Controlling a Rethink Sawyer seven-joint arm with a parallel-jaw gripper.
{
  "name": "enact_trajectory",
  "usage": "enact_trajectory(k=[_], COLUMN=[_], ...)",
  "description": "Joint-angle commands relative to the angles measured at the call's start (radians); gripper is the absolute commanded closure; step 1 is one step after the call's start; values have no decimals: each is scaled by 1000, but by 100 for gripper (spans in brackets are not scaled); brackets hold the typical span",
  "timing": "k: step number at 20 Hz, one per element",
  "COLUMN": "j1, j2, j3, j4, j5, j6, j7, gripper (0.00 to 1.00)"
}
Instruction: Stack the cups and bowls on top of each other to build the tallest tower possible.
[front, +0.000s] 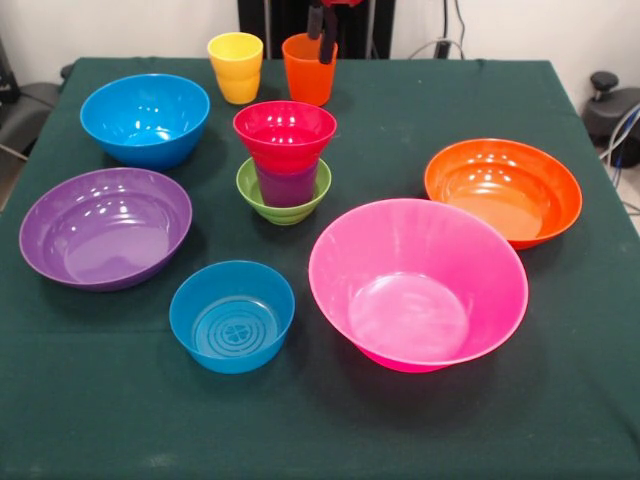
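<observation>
The small blue bowl (232, 315) and the pink bowl (418, 285) stand nearest, with bare green cloth (120, 420) before them. At 12 o'clock from the blue one is the tower (285, 165): green bowl, purple cup, red bowl. Farther, at 12 o'clock, the gripper (322, 32), cut off by the top edge, hangs over the orange cup (308, 70) beside the yellow cup (236, 68); I cannot tell how the jaws stand

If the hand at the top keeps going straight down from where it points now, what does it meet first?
The hand hangs over the orange cup, its tips about at the rim. Going straight down, it would probably enter that cup or touch its rim first, though one view leaves depth unsure.
</observation>
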Motion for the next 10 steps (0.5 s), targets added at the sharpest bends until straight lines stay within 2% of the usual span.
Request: enact_trajectory(k=[1, 10], j1=[-26, -44], j2=[9, 27], j3=[84, 88], j4=[42, 17], j5=[-59, -70], j6=[-31, -28], j7=[-167, -172], gripper=[0, 0])
